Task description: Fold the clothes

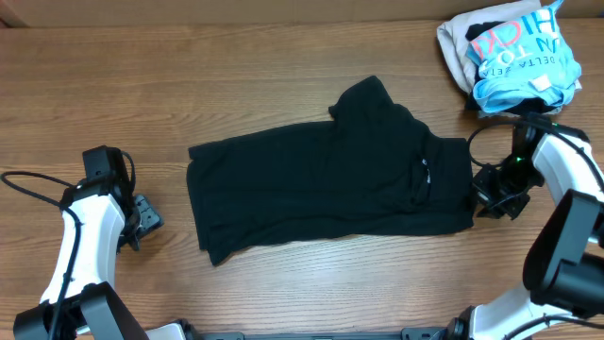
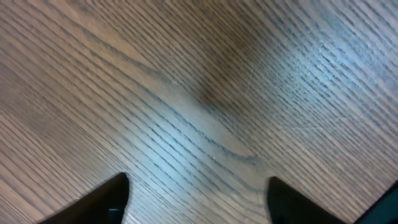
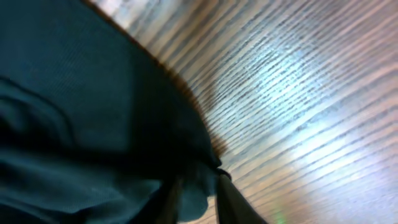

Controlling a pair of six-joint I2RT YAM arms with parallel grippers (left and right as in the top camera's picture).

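Note:
The clothes (image 1: 330,179), a black shirt, lie flat and folded over in the middle of the table, with the collar end bunched up at the back. A small white mark (image 1: 425,170) shows near the right end. My left gripper (image 1: 146,219) is well left of the shirt. In the left wrist view my left gripper (image 2: 198,180) is open over bare wood. My right gripper (image 1: 481,194) is at the shirt's right edge. In the right wrist view my right gripper (image 3: 199,186) has its fingers a little apart, with the edge of the dark fabric (image 3: 74,93) lying between them.
A heap of other garments (image 1: 514,52), light blue and white with pink lettering over beige, sits at the back right corner, just behind my right arm. The wooden table (image 1: 189,85) runs to the frame edges. A black cable (image 1: 24,189) trails by the left arm.

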